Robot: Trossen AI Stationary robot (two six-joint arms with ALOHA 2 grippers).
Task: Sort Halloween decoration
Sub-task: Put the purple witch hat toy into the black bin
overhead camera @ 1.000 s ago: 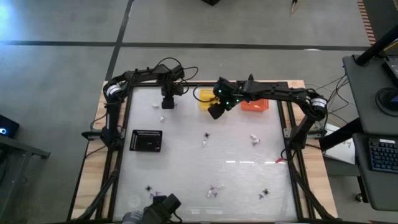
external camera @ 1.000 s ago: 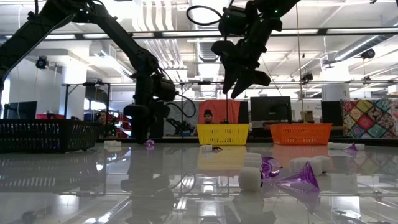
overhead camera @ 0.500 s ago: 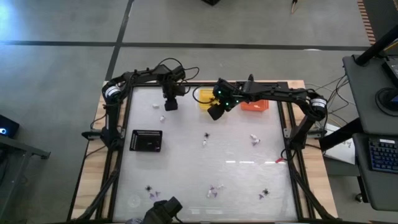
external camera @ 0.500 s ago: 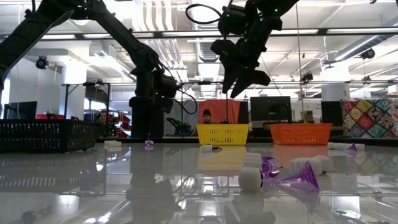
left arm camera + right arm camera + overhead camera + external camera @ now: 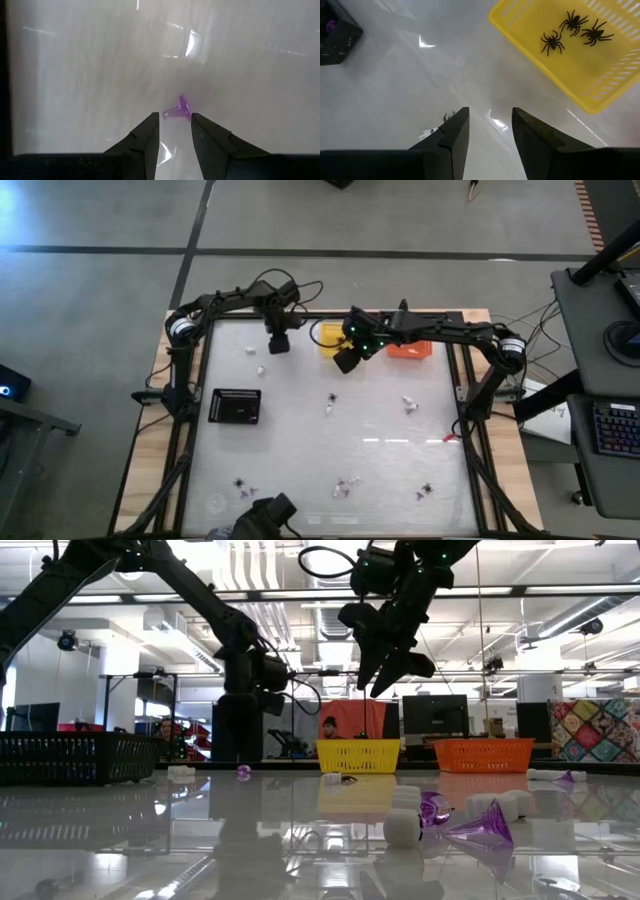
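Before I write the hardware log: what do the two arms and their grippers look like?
Both arms are black, jointed, with silver collars near the bases. Black cables loop over the left arm. The right arm shows small green lights near its wrist. Each gripper, left gripper and right gripper, has two dark wedge-shaped fingers.

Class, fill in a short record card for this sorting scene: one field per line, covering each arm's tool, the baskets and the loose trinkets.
Left tool: open, low over a small purple plastic trinket
Right tool: open, raised beside the yellow mesh basket
Yellow basket contents: three black plastic spiders
Orange mesh basket: beside the yellow one
Black mesh basket: left side of the table
Loose trinkets: several scattered on the table
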